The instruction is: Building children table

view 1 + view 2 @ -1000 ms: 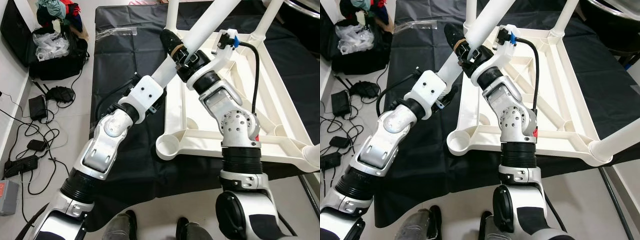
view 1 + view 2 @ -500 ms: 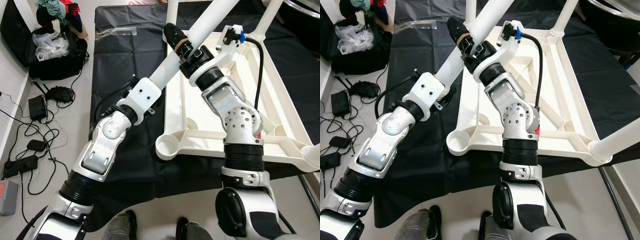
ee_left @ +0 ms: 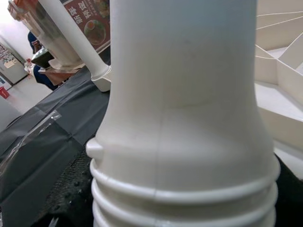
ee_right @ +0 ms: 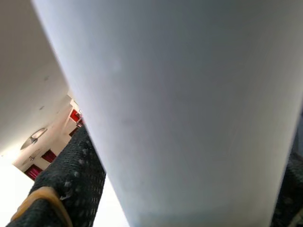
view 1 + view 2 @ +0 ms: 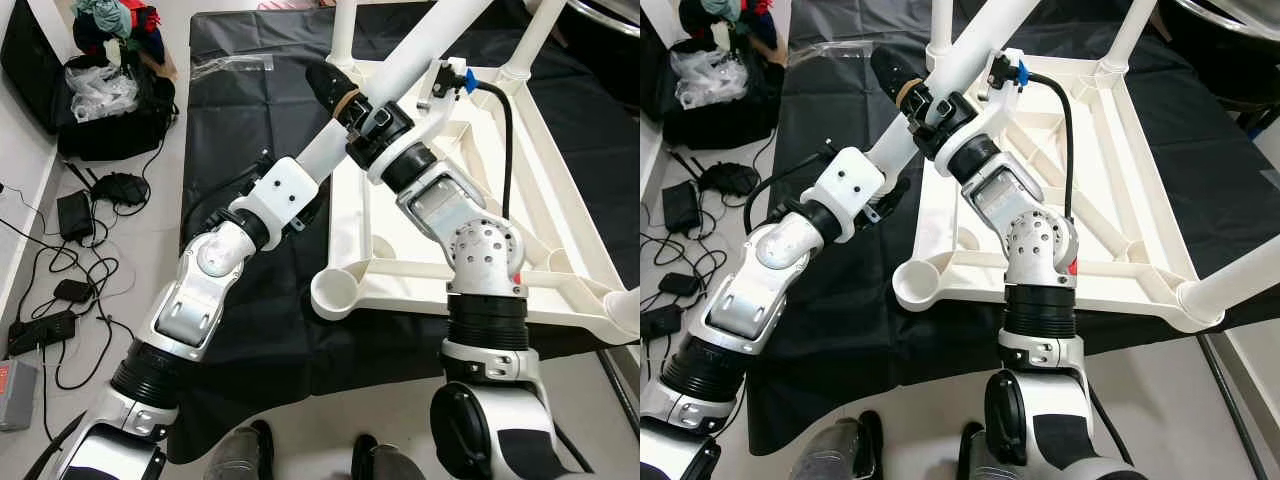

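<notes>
A white children's table frame (image 5: 560,180) lies upside down on a black cloth (image 5: 250,120). Upright legs stand in its far corners (image 5: 345,25) (image 5: 535,30). The near-left corner socket (image 5: 338,293) holds nothing. A loose white table leg (image 5: 420,45) slants up over the frame's left edge. My left gripper (image 5: 320,158) is shut on its lower threaded end (image 3: 184,198). My right gripper (image 5: 340,95) is shut around the same leg a little higher, one black finger (image 5: 328,82) with a tan band lying across it. The leg hides most of both grippers' fingers.
A black bag of clothes and plastic (image 5: 110,90) sits on the floor at far left. Cables and power adapters (image 5: 70,260) trail along the left wall. An empty plastic wrapper (image 5: 232,64) lies on the cloth. A person's shoes (image 5: 240,455) stand at the near edge.
Both grippers have swung left and slightly down, and the held leg's upper end right, since half a second ago. The right wrist has turned back toward the frame's left edge.
</notes>
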Robot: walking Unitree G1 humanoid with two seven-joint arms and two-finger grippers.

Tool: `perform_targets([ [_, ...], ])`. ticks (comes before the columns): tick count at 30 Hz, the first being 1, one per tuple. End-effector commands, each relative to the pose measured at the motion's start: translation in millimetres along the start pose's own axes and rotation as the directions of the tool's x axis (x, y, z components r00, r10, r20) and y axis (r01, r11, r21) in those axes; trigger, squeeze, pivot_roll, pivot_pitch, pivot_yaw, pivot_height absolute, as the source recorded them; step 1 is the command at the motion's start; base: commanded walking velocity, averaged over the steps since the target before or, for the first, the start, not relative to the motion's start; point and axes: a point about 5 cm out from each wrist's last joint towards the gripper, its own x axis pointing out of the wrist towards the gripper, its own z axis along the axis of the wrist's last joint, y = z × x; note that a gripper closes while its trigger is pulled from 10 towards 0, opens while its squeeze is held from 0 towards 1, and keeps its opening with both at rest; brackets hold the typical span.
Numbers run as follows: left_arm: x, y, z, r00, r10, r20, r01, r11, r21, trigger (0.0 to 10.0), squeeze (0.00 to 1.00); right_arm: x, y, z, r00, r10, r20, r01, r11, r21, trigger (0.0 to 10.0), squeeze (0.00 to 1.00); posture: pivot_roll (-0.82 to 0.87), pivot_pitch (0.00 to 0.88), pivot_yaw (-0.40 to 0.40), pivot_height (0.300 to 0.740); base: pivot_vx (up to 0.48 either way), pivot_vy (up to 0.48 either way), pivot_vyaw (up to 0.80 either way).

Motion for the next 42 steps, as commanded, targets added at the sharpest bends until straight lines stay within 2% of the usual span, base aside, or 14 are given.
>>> perform_targets([
  [1,-1.1,-12.5,6,0.997,-0.061,0.044,0.059,0.998,0.031,10.0,0.0,1.9,7.7,-5,0.999,0.033,-0.028,-0.033,0.999,-0.003,10.0,0.0,0.15,0.194,-0.043,0.74,0.0,0.0,0.0],
  [2,-1.3,-14.9,6,0.996,-0.07,0.047,0.068,0.997,0.035,10.0,0.0,1.8,7.7,-5,0.999,0.032,-0.028,-0.032,0.999,-0.004,6.2,0.0,0.15,0.191,-0.044,0.74,0.0,0.0,0.0],
  [4,-1.3,-14.9,6,0.996,-0.07,0.047,0.068,0.997,0.035,10.0,0.0,1.8,7.7,-5,0.999,0.032,-0.028,-0.032,0.999,-0.004,6.2,0.0,0.15,0.191,-0.044,0.74,0.0,0.0,0.0],
  [5,-1.6,-18.8,7,0.995,-0.081,0.052,0.08,0.997,0.021,10.0,0.0,1.8,7.3,-4,0.999,0.03,-0.023,-0.03,1.0,0.003,0.0,0.0,0.15,0.188,-0.043,0.74,0.0,0.0,0.0],
  [18,-2.6,-30.0,10,0.992,-0.107,0.066,0.106,0.994,0.011,10.0,0.0,1.8,5.4,-1,1.0,0.017,0.003,-0.017,1.0,0.0,0.0,0.0,0.15,0.18,-0.042,0.74,0.0,0.0,0.0],
  [21,-2.8,-31.6,10,0.992,-0.108,0.062,0.108,0.994,-0.011,10.0,0.0,1.9,5.5,-1,1.0,0.014,0.01,-0.014,1.0,0.003,0.0,0.0,0.15,0.179,-0.045,0.74,0.0,0.0,0.0],
  [25,-2.0,-30.5,5,0.995,-0.099,0.016,0.1,0.991,-0.09,10.0,0.0,2.4,5.8,0,1.0,0.013,0.016,-0.013,1.0,0.004,0.0,0.0,0.15,0.179,-0.047,0.74,0.0,0.0,0.0],
  [26,-1.8,-27.8,3,0.996,-0.086,0.0,0.086,0.99,-0.111,10.0,0.35,2.5,5.8,1,1.0,0.013,0.016,-0.013,1.0,0.0,0.0,0.0,0.15,0.181,-0.047,0.74,0.0,0.0,0.0],
  [28,-1.8,-25.9,1,0.997,-0.077,-0.008,0.076,0.99,-0.121,10.0,0.35,2.5,5.7,1,1.0,0.014,0.015,-0.014,1.0,-0.004,0.0,0.0,0.15,0.181,-0.047,0.74,0.0,0.0,0.0],
  [29,-1.9,-23.8,0,0.997,-0.072,-0.009,0.07,0.989,-0.132,10.0,1.0,2.6,5.7,1,1.0,0.013,0.015,-0.013,1.0,-0.005,0.0,0.0,0.15,0.182,-0.047,0.74,0.0,0.0,0.0],
  [38,0.1,-13.4,0,1.0,-0.019,-0.024,0.017,0.995,-0.099,10.0,1.0,2.6,5.6,2,1.0,0.013,0.018,-0.013,1.0,-0.004,0.0,0.0,0.15,0.182,-0.047,0.74,0.0,0.0,0.0],
  [39,-0.3,-11.1,-1,0.999,-0.015,-0.028,0.013,0.996,-0.085,10.0,0.0,2.5,5.4,2,1.0,0.014,0.016,-0.014,1.0,-0.007,0.0,0.0,0.16,0.184,-0.049,0.74,0.0,0.0,0.0],
  [41,-0.6,-9.4,-1,0.999,-0.011,-0.032,0.009,0.997,-0.076,10.0,0.0,2.5,5.2,2,1.0,0.014,0.015,-0.014,1.0,-0.01,0.0,0.0,0.16,0.184,-0.049,0.74,0.0,0.0,0.0],
  [42,-0.7,-3.9,-2,0.999,0.025,-0.04,-0.028,0.997,-0.073,10.0,0.0,2.2,4.1,2,1.0,0.01,0.015,-0.01,1.0,-0.012,0.0,0.0,0.15,0.185,-0.046,0.74,0.0,0.0,0.0],
])
